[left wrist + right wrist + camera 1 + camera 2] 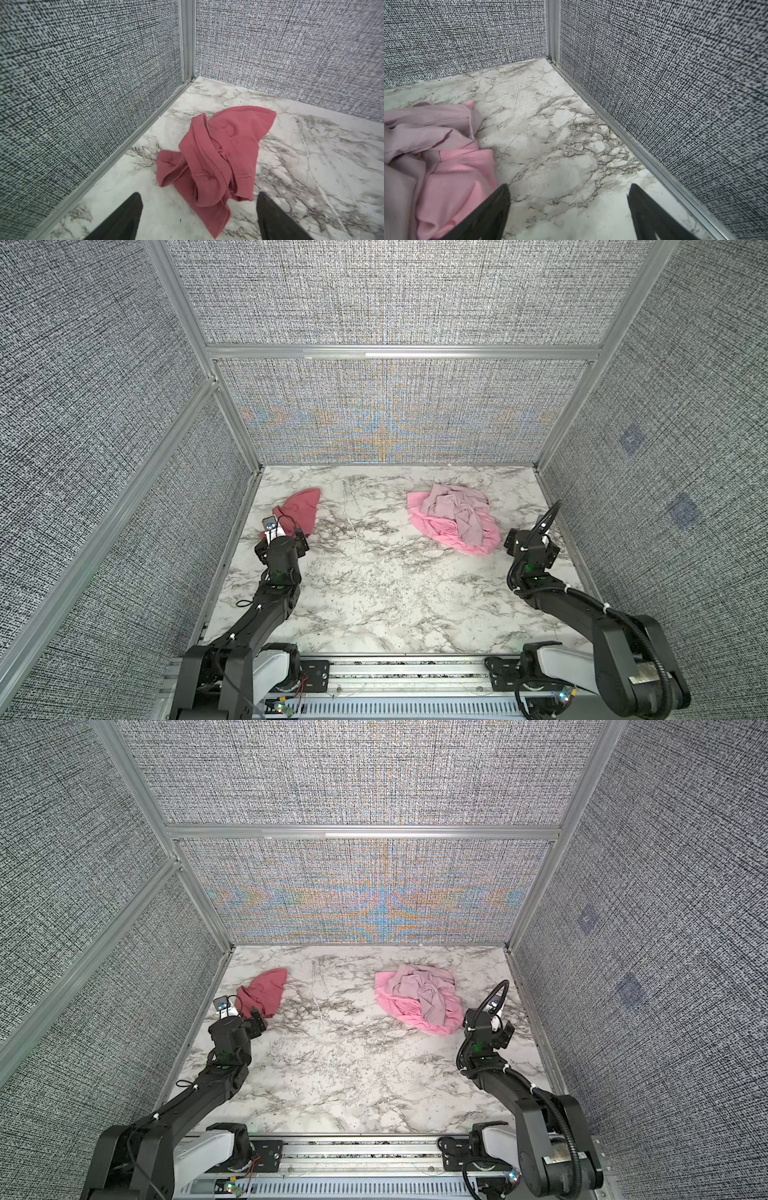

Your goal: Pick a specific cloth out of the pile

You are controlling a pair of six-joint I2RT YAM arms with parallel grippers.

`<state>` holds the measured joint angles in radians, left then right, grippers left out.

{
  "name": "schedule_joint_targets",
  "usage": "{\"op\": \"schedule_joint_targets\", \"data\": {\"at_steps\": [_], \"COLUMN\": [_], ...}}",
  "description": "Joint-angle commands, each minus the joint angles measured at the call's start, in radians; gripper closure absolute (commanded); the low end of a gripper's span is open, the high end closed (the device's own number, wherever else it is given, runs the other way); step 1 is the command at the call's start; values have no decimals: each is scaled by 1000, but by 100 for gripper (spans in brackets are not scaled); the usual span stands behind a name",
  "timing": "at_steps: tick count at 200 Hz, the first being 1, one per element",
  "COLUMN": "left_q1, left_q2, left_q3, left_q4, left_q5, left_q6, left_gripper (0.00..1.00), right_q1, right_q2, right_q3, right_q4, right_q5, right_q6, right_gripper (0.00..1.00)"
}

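Note:
The cloth (302, 509), dusty rose-red and crumpled, lies by itself on the marble table near the far left corner, apart from the pile. My left gripper (199, 196) is open just in front of it. In the left wrist view the cloth's (218, 153) near tail lies on the table between the wide jaws, touching neither. The pile (453, 518) sits at the far right: a pale mauve cloth (421, 128) on top of a bright pink cloth (463, 170). My right gripper (570, 187) is open over bare marble, just right of the pile's edge.
Grey fabric walls with aluminium rails (188, 41) close in the table (374, 572) on three sides. The cloth lies near the left wall, and the pile is a short way from the right wall (675, 104). Both arm bases sit along the front rail (395, 672).

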<state>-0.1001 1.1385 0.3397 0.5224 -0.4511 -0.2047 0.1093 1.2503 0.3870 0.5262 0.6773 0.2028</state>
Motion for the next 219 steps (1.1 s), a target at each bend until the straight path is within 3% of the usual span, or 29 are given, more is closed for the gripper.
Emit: {"op": "schedule_joint_targets", "data": {"at_steps": [1, 59, 103, 150, 192, 204, 219], "left_q1": [4, 9, 13, 13, 25, 27, 28], "left_q2": [58, 181, 303, 341, 374, 415, 390], "left_q3": [11, -76, -180, -160, -178, -192, -187], "left_q4": [134, 483, 782, 775, 812, 902, 852], "left_q5": [-47, -24, 33, 130, 192, 209, 206], "left_q6": [55, 154, 183, 215, 209, 236, 217], "left_gripper": [12, 12, 12, 11, 9, 8, 8], "right_q1": [-3, -3, -5, -21, -82, -89, -100], "right_q2": [37, 127, 219, 243, 266, 307, 275], "right_q3": [-2, -92, -88, -74, -82, -94, -69], "right_q4": [125, 445, 510, 496, 509, 580, 473], "right_q5": [37, -17, -147, -225, -438, -470, -520], "right_q6": [-32, -140, -189, -192, -188, -199, -198], "right_gripper": [9, 6, 5, 3, 3, 3, 3]}}
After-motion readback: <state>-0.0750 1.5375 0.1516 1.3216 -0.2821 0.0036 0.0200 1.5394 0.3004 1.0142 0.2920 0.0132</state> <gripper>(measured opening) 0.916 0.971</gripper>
